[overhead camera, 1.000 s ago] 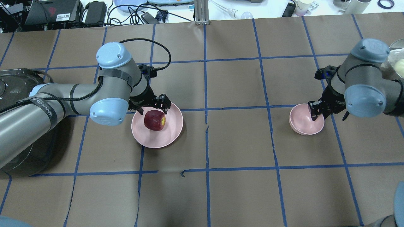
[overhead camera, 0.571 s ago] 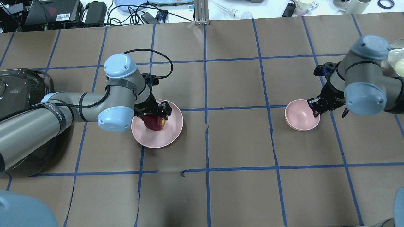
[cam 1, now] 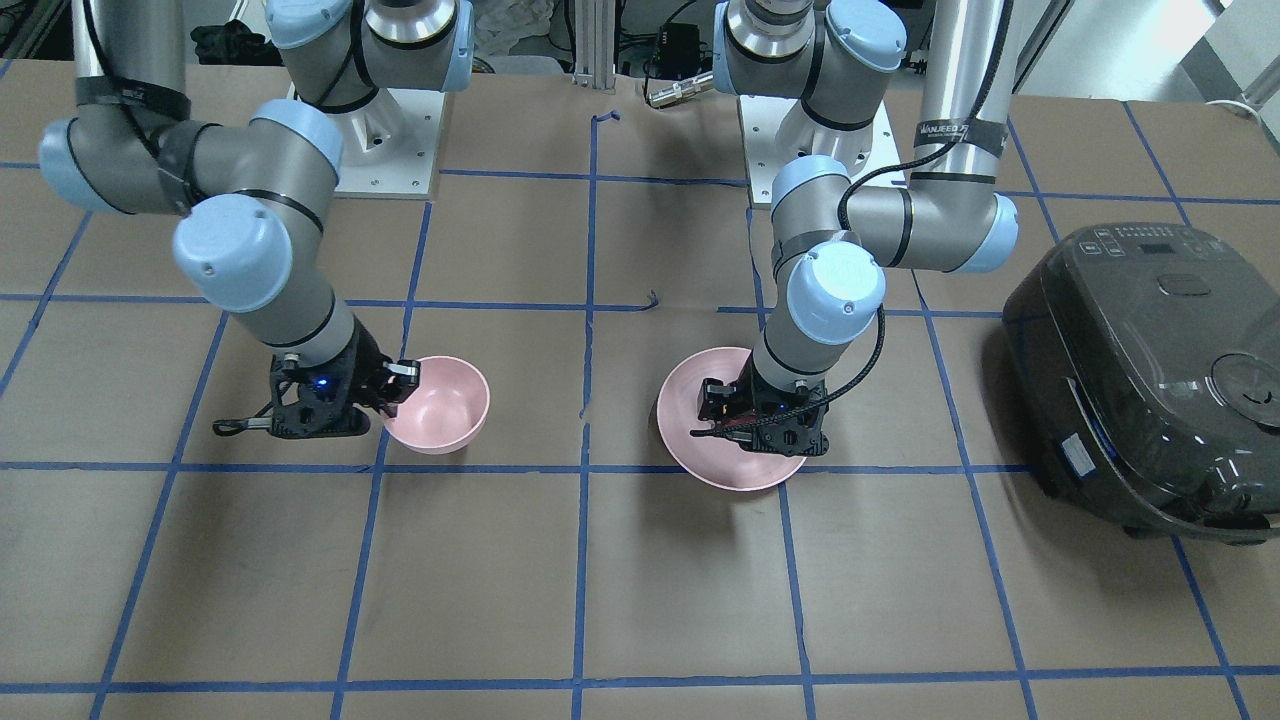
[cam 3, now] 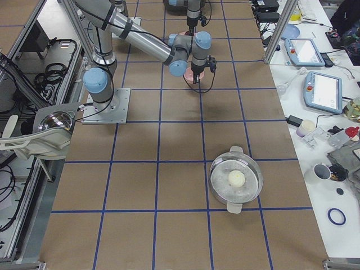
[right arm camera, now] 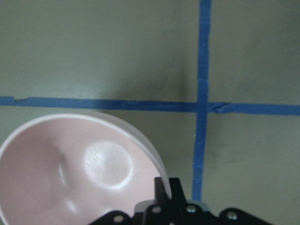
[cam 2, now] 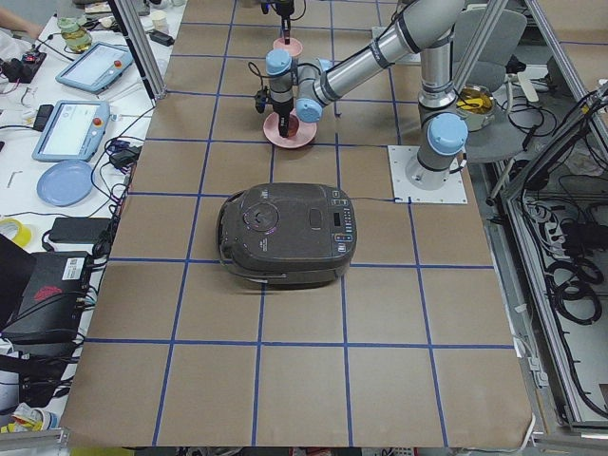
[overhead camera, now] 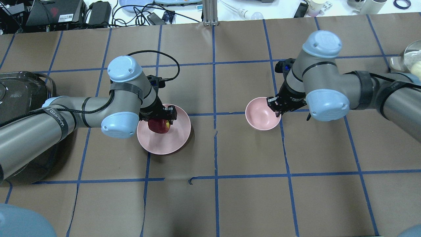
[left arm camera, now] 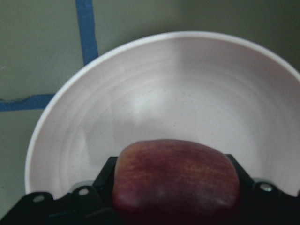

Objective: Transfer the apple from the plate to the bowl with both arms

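Dark red apple (overhead camera: 159, 126); pale pink plate (overhead camera: 166, 144), bowl (overhead camera: 259, 114)

Items on the desk (overhead camera: 250, 197), by count: one apple (overhead camera: 159, 126), one plate (overhead camera: 171, 144), one bowl (overhead camera: 260, 115). Two arms: left arm (overhead camera: 65, 112), right arm (overhead camera: 361, 89). One black cooker (cam 1: 1150, 370) at the desk's left edge; one glass-lidded pot (cam 3: 236, 179) near its right edge.

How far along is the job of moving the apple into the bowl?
Done: the left tool is closed on the apple, and the right tool grips the bowl by its rim. In hand: the pickup, with the apple over the plate. Left: carrying the apple across and releasing it into the empty bowl.
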You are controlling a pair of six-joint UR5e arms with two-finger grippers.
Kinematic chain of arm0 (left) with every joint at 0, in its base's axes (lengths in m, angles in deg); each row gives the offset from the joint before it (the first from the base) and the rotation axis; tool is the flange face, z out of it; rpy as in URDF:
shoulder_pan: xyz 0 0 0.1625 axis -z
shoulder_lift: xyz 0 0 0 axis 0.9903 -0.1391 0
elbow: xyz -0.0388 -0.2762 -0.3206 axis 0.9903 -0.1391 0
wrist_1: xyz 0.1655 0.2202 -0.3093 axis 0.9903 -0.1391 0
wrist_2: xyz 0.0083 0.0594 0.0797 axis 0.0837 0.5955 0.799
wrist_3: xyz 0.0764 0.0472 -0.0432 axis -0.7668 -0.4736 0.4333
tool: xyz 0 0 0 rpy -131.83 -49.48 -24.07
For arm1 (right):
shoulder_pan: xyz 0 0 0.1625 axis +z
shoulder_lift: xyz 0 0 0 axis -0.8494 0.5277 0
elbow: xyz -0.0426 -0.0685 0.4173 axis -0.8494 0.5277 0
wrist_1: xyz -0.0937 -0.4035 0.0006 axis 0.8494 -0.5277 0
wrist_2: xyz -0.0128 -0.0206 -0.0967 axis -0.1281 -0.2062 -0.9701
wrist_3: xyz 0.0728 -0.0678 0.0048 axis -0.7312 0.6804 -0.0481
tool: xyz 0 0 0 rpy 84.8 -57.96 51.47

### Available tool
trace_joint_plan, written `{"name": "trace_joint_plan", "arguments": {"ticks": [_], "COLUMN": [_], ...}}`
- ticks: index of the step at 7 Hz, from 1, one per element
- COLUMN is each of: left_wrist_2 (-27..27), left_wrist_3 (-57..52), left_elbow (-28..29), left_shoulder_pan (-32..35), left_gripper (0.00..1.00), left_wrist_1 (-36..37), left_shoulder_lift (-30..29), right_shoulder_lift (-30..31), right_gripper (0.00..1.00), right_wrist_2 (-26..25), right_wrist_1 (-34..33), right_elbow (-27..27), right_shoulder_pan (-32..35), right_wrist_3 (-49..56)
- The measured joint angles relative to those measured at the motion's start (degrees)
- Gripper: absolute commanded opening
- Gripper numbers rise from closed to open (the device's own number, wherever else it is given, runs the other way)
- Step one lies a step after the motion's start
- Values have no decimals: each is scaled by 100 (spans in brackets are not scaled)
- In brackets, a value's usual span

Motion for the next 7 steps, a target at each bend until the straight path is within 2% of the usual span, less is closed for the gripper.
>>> {"name": "trace_joint_plan", "arguments": {"ticks": [1, 2, 4, 5, 7], "left_wrist_2": [-6, -33, -188, -260, -301], "left_wrist_3": [115, 391, 1067, 1490, 2329], "left_elbow": [167, 344, 610, 776, 1024], "left_shoulder_pan": [16, 64, 332, 537, 1080], "left_gripper": [18, 19, 20, 19, 19], "left_wrist_1": [-97, -209, -266, -277, -245], "left_shoulder_lift": [97, 139, 155, 120, -6], "right_shoulder_lift": [-15, -38, -39, -12, 155], "right_gripper": [0, 99, 100, 100, 100], "right_wrist_2": [26, 14, -29, -54, -206], "right_wrist_1": [-27, -66, -106, -71, 679], "right_elbow": [-129, -252, -280, -81, 861], "right_shoulder_pan": [217, 304, 344, 346, 351], "right_wrist_3": [-297, -406, -454, -484, -550]}}
